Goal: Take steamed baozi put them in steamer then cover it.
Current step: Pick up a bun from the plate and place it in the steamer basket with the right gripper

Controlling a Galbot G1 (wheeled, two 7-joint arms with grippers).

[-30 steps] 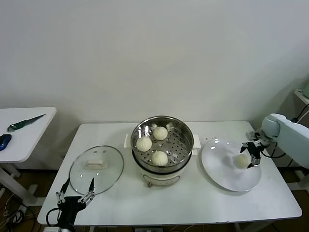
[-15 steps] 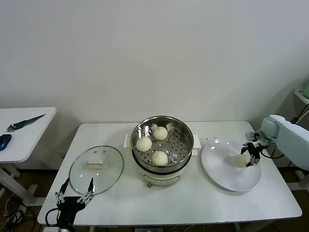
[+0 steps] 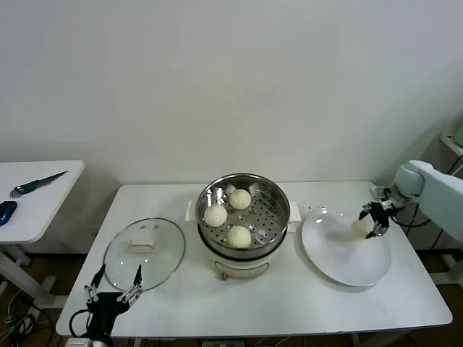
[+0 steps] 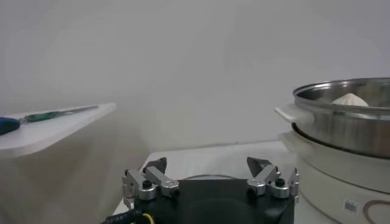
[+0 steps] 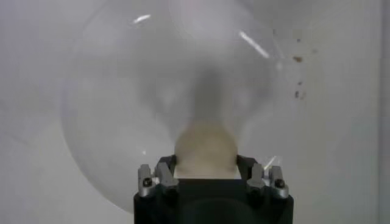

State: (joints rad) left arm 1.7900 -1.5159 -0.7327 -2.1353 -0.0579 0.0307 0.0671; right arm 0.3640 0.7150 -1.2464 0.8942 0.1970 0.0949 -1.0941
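The steel steamer stands mid-table on its cream base with three baozi on its perforated insert; its rim shows in the left wrist view. My right gripper is shut on the fourth baozi and holds it lifted above the white plate. In the right wrist view the bun sits between my fingers with the plate below. My left gripper is open and empty at the table's front left edge, in front of the glass lid.
A side table at the left holds a green-handled knife and a blue object. The table's right edge lies just beyond the plate. A wall runs close behind the table.
My right gripper has risen off the plate with the baozi and moved slightly back. The left arm has not moved.
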